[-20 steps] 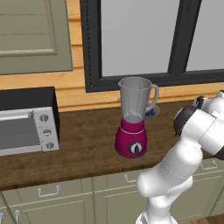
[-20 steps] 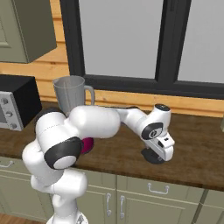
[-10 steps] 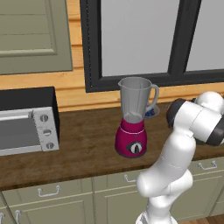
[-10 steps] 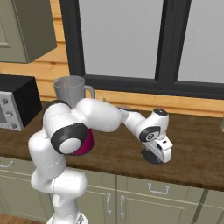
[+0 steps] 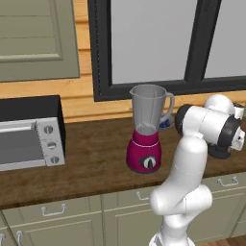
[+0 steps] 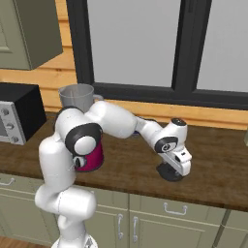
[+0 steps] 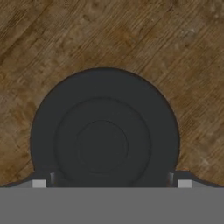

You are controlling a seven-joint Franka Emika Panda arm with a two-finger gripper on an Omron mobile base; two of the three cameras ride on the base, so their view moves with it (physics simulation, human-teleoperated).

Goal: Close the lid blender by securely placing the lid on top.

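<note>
The blender (image 5: 146, 127) stands on the wooden counter, a clear grey jar with an open top on a magenta base (image 5: 144, 156). In the right base view its jar (image 6: 76, 97) rises behind my arm. The lid (image 6: 169, 172), a flat black round cap, lies on the counter to the blender's right, also seen as the lid (image 5: 222, 153) behind my forearm. My gripper (image 6: 177, 165) hangs just over it, pointing down. In the hand view the lid (image 7: 105, 131) is centred under the open gripper (image 7: 111, 183), one fingertip (image 7: 39, 183) at each side of its rim, nothing held.
A black-and-silver toaster oven (image 5: 29, 137) sits at the counter's left end. A small blue object (image 5: 166, 124) lies behind the blender by the wall. The dark window frame (image 6: 135, 92) runs along the back. The counter's front edge (image 6: 145, 193) is just in front of the lid.
The arm has swung its elbow over and the hand has come down a little closer over the lid. The jaws have stayed open; blender and lid have not moved.
</note>
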